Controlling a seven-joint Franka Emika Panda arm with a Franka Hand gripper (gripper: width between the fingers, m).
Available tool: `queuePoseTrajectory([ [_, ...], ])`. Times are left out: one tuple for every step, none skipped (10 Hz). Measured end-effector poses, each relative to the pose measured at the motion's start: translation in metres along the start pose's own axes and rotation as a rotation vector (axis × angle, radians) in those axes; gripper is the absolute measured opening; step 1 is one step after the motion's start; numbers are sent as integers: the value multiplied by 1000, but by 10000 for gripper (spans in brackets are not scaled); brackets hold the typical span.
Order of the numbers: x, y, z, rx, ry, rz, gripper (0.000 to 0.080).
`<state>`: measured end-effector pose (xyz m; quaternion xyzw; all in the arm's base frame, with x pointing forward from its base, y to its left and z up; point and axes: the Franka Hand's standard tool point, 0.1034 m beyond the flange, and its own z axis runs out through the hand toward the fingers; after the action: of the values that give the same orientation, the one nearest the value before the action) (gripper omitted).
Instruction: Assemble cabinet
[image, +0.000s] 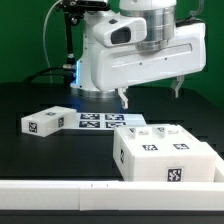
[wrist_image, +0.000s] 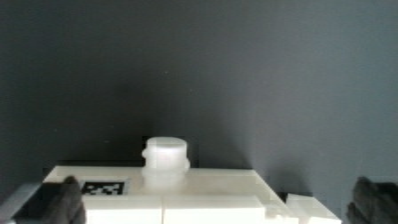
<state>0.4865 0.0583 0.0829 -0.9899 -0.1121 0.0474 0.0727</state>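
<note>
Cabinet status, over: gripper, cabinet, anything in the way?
Copy: gripper open, empty, above cabinet. It sits on table, short white peg sticking out from its side. Nothing between gripper and cabinet.

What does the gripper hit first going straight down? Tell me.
Probably the cabinet: the wrist view shows its top and white peg beneath the open gripper, though depth is unclear.
</note>
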Motion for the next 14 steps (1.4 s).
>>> queuePoseTrajectory([
  [-11,7,16,-14,45,14,783],
  [-25,17,29,-7,61,17,796],
  [-29,26,39,3,65,15,796],
  [-30,35,49,37,56,36,797],
  [-26,37,50,75,49,54,796],
  [-22,40,45,135,37,37,796],
  [-24,50,46,157,43,49,796],
  [-23,50,47,153,45,47,796],
  [-13,48,45,114,82,33,796],
  [-8,43,47,64,115,23,796],
  [-5,32,50,10,147,40,796],
  [-6,22,54,-21,161,28,796],
  [-10,28,55,-25,153,31,796],
  [-8,29,54,-25,156,34,796],
])
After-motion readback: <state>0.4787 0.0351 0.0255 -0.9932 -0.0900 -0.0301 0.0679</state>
